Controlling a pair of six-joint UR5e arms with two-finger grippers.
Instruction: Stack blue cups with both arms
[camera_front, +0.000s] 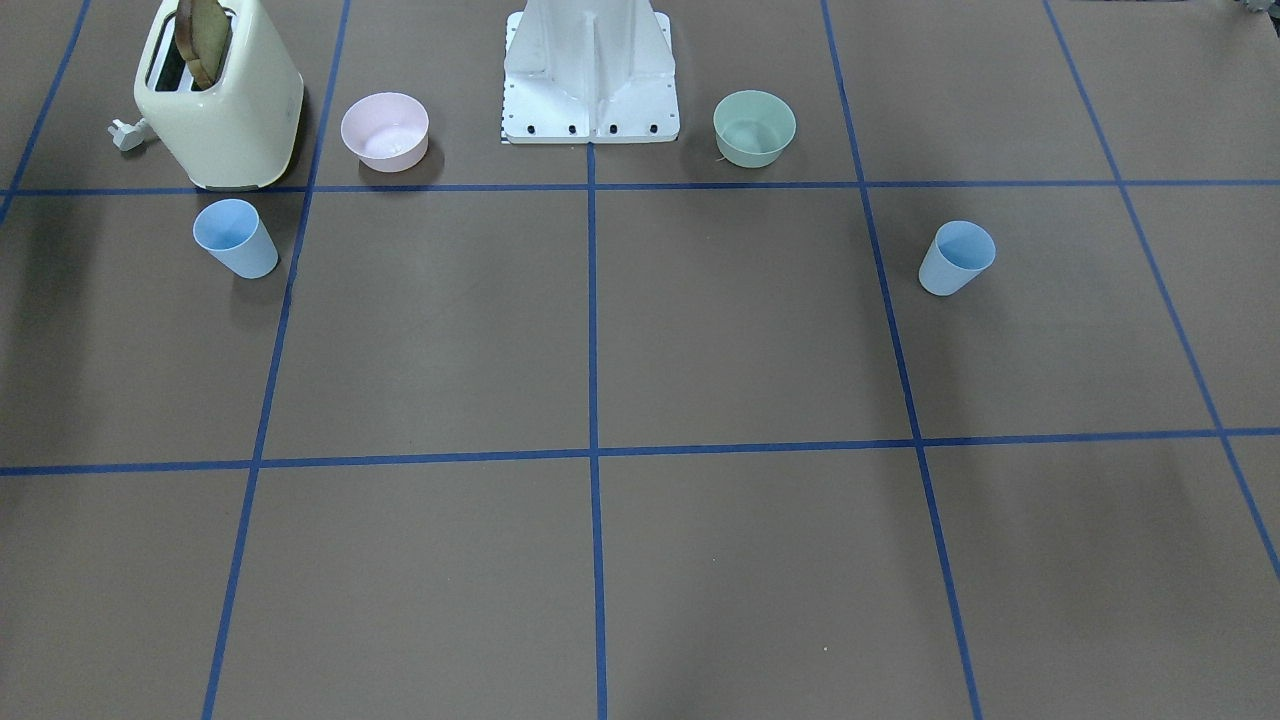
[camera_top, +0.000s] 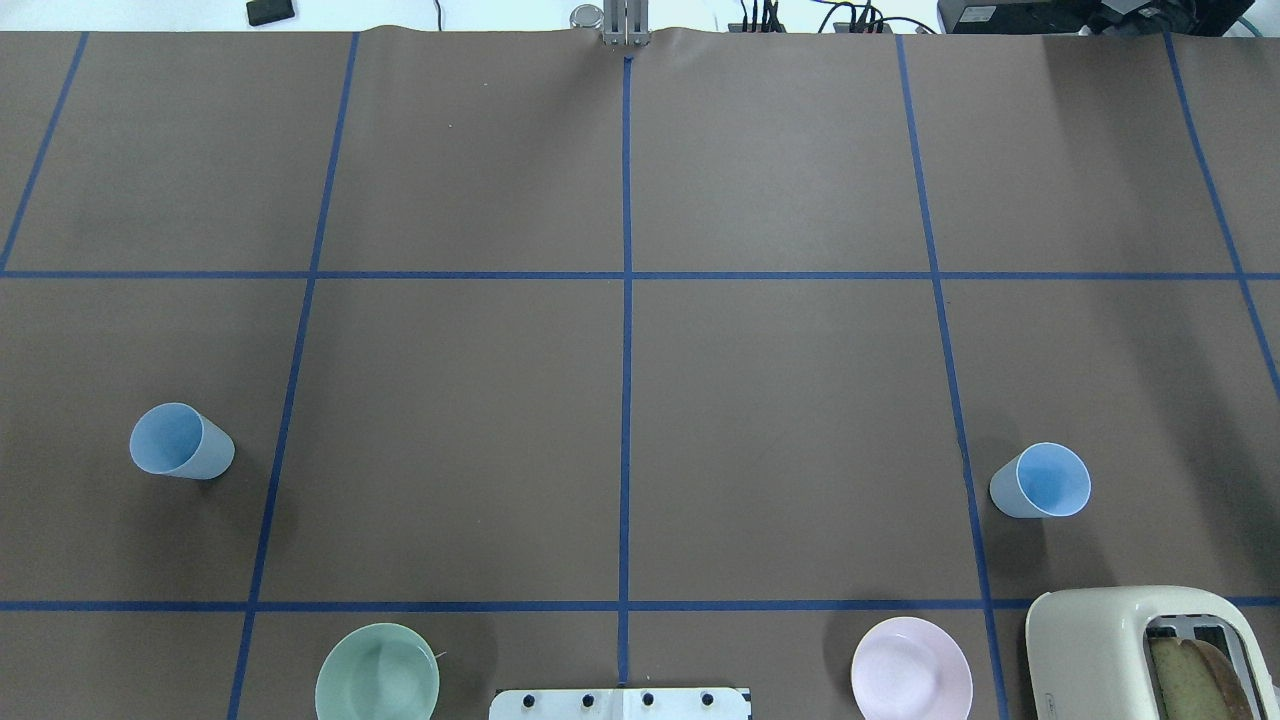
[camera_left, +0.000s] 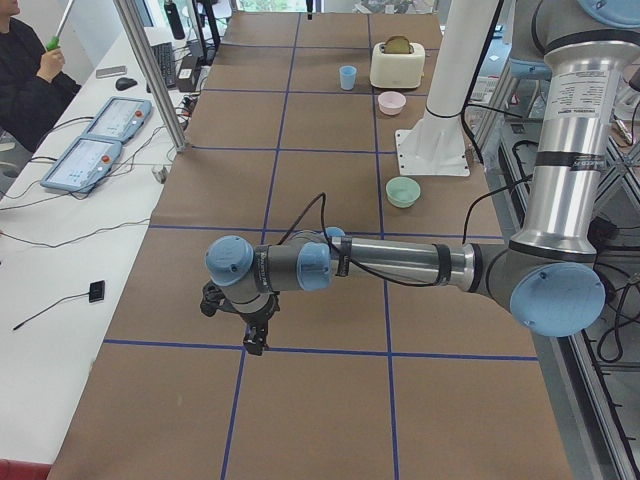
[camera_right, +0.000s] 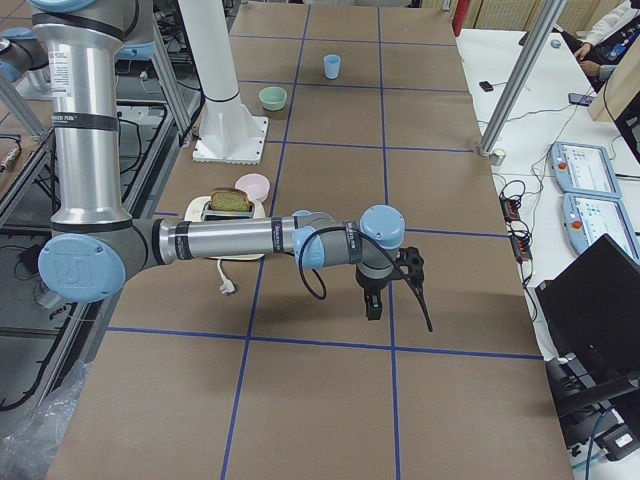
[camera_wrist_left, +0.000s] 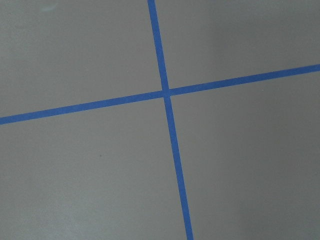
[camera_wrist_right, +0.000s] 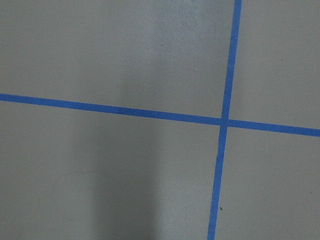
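While my left pincer (camera_left: 253, 343) and right pincer (camera_right: 371, 308) hang over the brown taped table (camera_top: 780, 400), both cups stand untouched.
Apart or together, I cannot tell for either pincer. Each upright pale-blue plastic tumbler lies inboard and back toward me: the left tumbler (camera_top: 180, 442) nearer my left arm, the right tumbler (camera_top: 1042, 482) nearer my right. A cream plastic toaster (camera_top: 1090, 640) and round pink bowl (camera_top: 910, 668) crowd the latter.

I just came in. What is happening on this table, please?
Neither cup is held yet. The left blue cup and the right blue cup stand upright, far apart, the right one near the toaster. The left arm and the right arm each reach out over the table, away from the cups. Whether their jaws are open cannot be told.
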